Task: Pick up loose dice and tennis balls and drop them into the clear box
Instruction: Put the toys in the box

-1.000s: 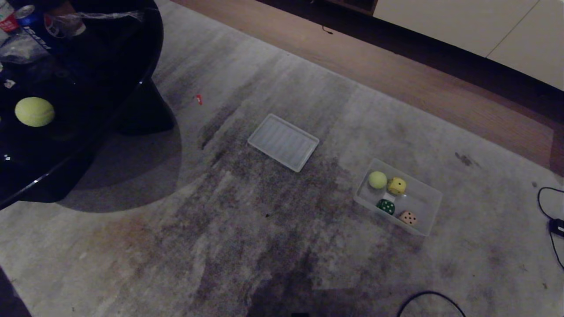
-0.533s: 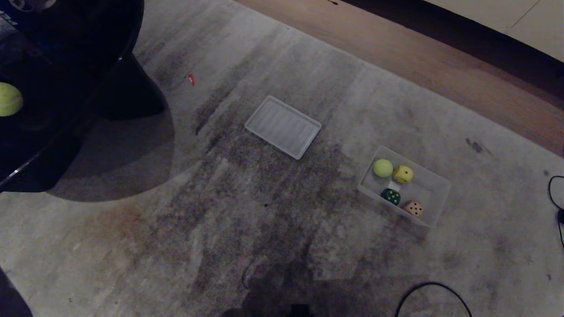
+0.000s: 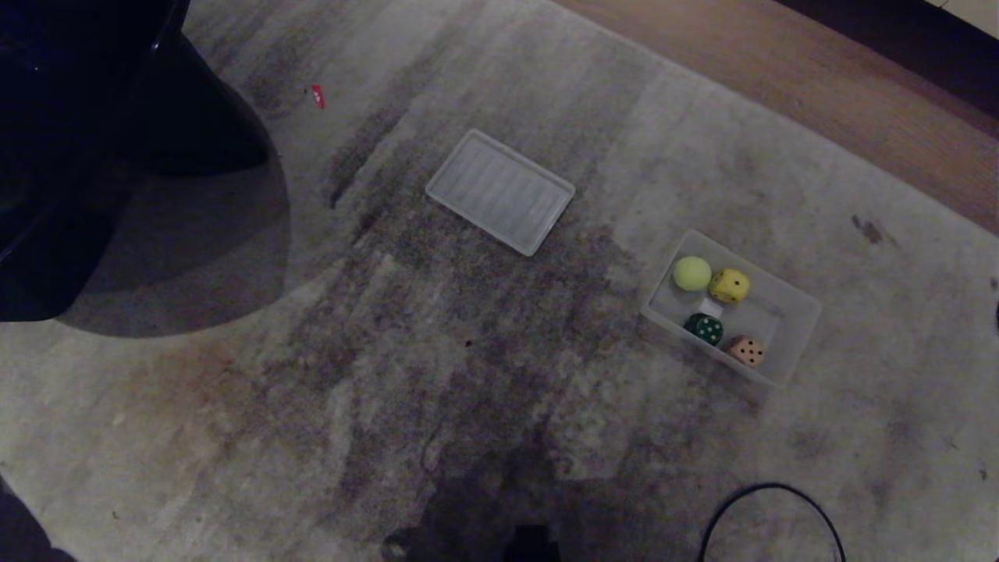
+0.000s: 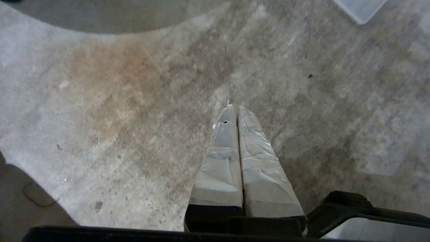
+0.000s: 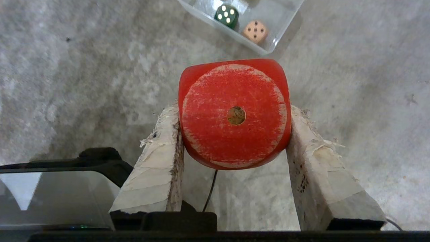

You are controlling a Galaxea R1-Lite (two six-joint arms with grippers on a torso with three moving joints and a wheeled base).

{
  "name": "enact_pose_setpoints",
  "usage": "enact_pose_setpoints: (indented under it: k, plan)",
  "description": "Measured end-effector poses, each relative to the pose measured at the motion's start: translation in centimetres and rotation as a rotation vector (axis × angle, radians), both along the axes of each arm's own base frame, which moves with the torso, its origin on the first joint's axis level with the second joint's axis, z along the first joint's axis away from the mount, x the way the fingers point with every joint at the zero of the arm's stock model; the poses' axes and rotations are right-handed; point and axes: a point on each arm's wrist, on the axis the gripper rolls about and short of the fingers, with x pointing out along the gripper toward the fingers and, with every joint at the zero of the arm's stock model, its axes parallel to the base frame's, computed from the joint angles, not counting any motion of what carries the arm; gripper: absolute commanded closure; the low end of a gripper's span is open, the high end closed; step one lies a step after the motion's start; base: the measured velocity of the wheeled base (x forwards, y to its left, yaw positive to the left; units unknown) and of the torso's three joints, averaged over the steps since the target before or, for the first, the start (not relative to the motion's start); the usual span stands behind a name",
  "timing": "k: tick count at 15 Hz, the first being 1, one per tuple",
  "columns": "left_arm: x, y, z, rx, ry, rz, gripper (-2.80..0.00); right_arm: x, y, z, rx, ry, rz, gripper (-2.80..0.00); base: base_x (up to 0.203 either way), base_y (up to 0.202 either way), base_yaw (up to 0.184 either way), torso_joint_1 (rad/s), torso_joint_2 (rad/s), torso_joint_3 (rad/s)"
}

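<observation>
red die [image 5: 235,114]: looked rigid, light, smooth-faced; flat opposite faces suited the pinch
right gripper [image 5: 235,134]: clamped on it above the carpet; clear box [image 5: 268,48] sat ahead
left gripper [image 4: 235,111]: closed, empty

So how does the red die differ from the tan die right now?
The red die is clamped in the right tool above the rug; the tan die lies in the clear box. The red die shows one pip, the tan die five. Both are round-cornered dotted cubes.
</observation>
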Motion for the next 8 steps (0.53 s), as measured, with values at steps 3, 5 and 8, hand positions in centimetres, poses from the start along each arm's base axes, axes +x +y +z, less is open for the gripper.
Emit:
enact_pose_setpoints:
  k: [3,5,8]
  plan:
    - [0.0,0.0,0.0,0.000,0.000,0.000,0.00,0.0,0.0,0.0,0.006,0.001,-0.003,0.00,0.000,0.000,0.000,0.003,0.00,-0.197]
    - [0.0,0.0,0.0,0.000,0.001,-0.001,0.00,0.0,0.0,0.1,0.022,0.006,-0.006,0.00,0.000,0.000,0.000,0.005,0.00,-0.113]
    - [0.0,0.0,0.0,0.000,0.001,0.000,0.00,0.0,0.0,1.9,0.063,0.037,-0.009,0.00,0.000,0.000,0.000,0.004,0.00,-0.025]
